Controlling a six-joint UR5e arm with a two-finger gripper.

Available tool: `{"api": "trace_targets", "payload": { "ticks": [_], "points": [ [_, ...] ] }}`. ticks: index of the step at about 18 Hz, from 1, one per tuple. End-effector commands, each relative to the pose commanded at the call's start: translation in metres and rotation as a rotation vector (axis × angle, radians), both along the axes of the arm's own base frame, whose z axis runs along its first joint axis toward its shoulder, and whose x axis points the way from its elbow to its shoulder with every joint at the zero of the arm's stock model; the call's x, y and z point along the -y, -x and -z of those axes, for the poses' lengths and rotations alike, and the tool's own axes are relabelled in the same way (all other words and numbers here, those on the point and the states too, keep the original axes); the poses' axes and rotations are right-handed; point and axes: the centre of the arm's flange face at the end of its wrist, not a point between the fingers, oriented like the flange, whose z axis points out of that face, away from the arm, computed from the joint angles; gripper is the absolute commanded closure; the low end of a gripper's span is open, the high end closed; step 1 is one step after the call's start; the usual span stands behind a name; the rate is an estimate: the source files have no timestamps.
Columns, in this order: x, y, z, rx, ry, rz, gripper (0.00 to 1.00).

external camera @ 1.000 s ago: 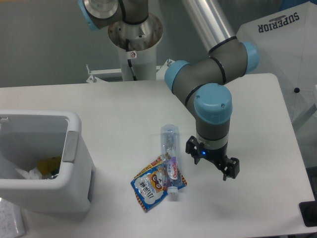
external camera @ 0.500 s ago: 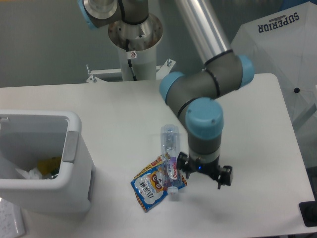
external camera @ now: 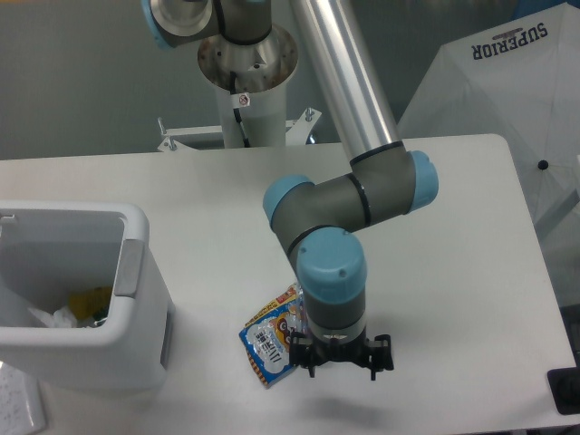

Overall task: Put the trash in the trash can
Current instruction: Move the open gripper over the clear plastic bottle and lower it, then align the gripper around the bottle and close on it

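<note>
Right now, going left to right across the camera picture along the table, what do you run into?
White trash can → blue-orange snack packet → pincer at the end of the arm, which hides the bottle → white umbrella marked SUPERIOR at the far right, off the table.

Single arm folded low, wrist pointing straight down, gripper (external camera: 342,356) with fingers (external camera: 375,353) spread apart
</note>
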Motion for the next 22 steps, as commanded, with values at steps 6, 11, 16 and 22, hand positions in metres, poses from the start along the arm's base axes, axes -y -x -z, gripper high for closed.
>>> {"api": "trace_targets", "payload": {
  "ticks": [6,11,16,22],
  "points": [
    [0.007,-0.017,0.019,0.023,0.05,0.028,0.0],
    [0.008,-0.017,0.027,0.003,0.087,0.025,0.0],
    [0.003,-0.027,0.038,-0.055,0.164,0.037,0.0],
    [0.002,-0.028,0.046,-0.046,0.176,0.036,0.04]
  ]
}}
